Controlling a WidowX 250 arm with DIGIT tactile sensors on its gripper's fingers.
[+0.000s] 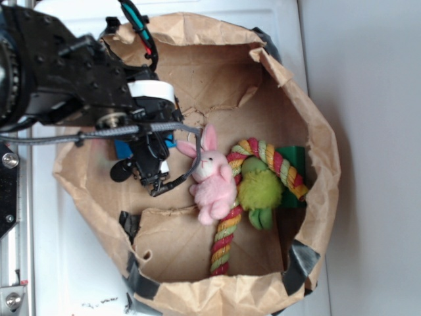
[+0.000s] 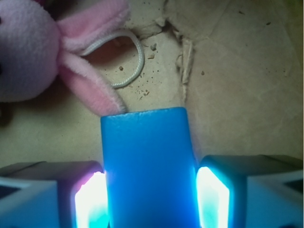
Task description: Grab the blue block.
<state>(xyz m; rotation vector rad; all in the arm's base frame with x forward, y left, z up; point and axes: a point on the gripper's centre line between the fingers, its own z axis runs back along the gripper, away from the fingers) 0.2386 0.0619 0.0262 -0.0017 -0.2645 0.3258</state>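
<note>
Closest to my wrist camera, the blue block (image 2: 147,166) fills the space between both finger pads (image 2: 90,202), whose faces press its two sides; its near end is cut off by the frame. From the exterior view I see only a blue sliver (image 1: 122,150) behind the gripper (image 1: 155,172), which is clamped on it inside the paper bag (image 1: 316,138). One ear of the pink bunny (image 1: 214,184) touches the block's far edge.

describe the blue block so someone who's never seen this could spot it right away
Look inside the brown paper bag, left of the pink bunny, under the black gripper. The blue block sits between its fingers: smooth, flat, bright sky-blue, unlike the dark green block.
</note>
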